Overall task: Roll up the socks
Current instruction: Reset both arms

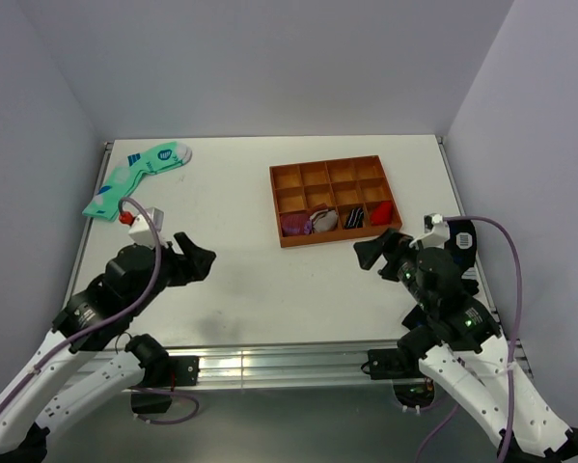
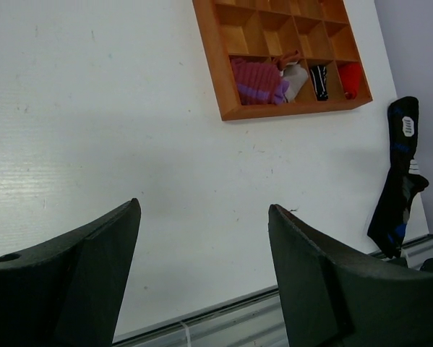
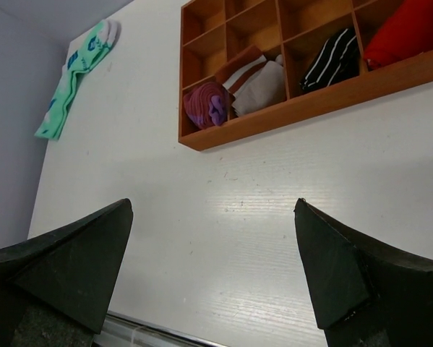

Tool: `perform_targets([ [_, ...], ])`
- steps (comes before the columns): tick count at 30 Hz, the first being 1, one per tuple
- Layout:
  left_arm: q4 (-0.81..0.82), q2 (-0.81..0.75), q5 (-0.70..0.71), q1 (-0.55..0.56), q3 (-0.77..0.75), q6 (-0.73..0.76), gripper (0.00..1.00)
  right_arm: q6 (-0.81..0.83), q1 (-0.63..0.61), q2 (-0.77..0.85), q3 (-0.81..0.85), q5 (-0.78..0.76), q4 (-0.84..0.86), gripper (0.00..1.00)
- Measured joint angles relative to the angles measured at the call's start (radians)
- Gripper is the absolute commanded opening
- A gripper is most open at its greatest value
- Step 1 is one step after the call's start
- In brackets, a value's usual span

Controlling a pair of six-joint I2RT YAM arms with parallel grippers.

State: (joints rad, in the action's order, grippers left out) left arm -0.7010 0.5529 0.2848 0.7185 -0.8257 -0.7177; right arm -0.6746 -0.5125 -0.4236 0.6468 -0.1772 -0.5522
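The maroon striped socks (image 2: 258, 81) lie bundled in the near-left compartment of the wooden tray (image 1: 274, 207), but the green and black socks on the table are still unrolled. The left gripper (image 1: 200, 260) hovers near-left of the tray and the right gripper (image 1: 373, 253) off its near-right corner. Both have jaws spread and hold nothing. The next move probably calls for taking up the socks still unrolled.

Left arm (image 1: 81, 323): elbow bent, forearm reaching forward and inward.
Left gripper (image 1: 202, 258): fingers spread wide.
Right arm (image 1: 457, 333): elbow bent, forearm reaching forward and inward.
Right gripper (image 1: 373, 248): fingers spread wide.
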Motion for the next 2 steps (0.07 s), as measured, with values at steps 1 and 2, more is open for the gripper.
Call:
perform_targets([
  [1,0.003,-0.002,0.000,0.000,0.000,0.000,0.77,0.001,0.000,0.000,0.000,-0.001,-0.002,1.00],
  [2,0.004,-0.002,0.000,0.000,0.001,0.000,0.77,0.001,0.000,0.000,0.000,-0.002,-0.004,1.00],
])
